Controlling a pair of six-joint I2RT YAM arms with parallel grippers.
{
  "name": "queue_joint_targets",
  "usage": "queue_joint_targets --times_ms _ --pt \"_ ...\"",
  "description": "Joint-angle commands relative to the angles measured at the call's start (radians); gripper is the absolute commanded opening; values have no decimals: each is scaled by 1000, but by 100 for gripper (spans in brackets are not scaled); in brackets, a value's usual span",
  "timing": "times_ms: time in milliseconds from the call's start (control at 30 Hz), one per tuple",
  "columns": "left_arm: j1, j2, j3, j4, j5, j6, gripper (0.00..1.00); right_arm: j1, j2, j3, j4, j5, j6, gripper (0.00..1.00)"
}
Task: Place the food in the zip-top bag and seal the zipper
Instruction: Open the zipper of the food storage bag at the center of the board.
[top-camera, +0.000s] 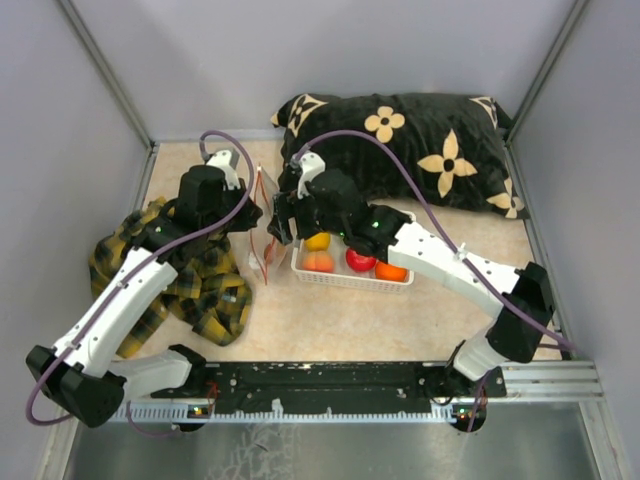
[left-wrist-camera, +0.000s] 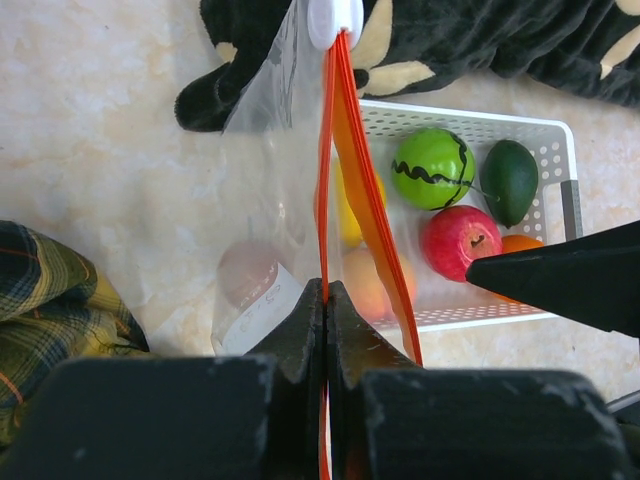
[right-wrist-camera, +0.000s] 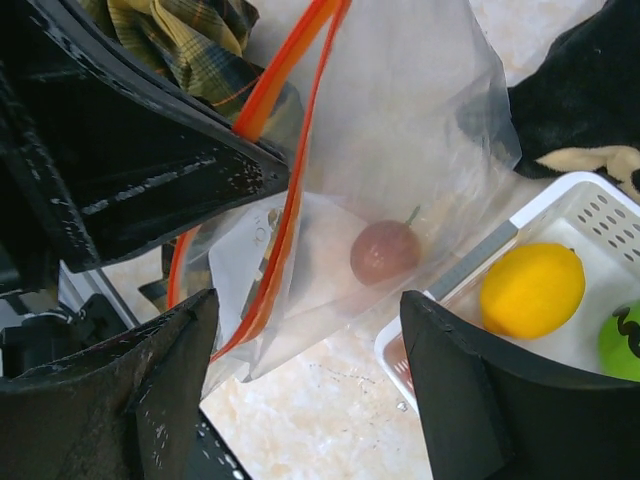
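A clear, crinkly zip-top bag (top-camera: 262, 235) is held upright just beside the left short side of a white lattice basket (top-camera: 350, 281). The left claw (left-wrist-camera: 325, 292) pinches it at its top edge. Its red-orange zipper (left-wrist-camera: 345, 170) is unsealed, the two strips parted. A brown fruit (right-wrist-camera: 385, 250) lies at the bottom of the bag. Inside the basket sit a yellow fruit (right-wrist-camera: 532, 290), a green fruit with black stripes (left-wrist-camera: 432, 168), a dark green fruit (left-wrist-camera: 510, 180), a red fruit (left-wrist-camera: 460, 242), a peach fruit (top-camera: 318, 262) and an orange fruit (top-camera: 390, 271).
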Motion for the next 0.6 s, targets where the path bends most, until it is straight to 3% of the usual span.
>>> queue_joint_targets --times_ms 0,300,567 --pt "-15 7 39 -4 -20 -6 0 11 -55 35 67 -14 0 73" --pt "-27 19 62 -5 -15 -5 0 12 31 78 30 46 -18 67" --pt "-28 3 75 -40 -59 25 0 11 85 130 -44 175 -84 38"
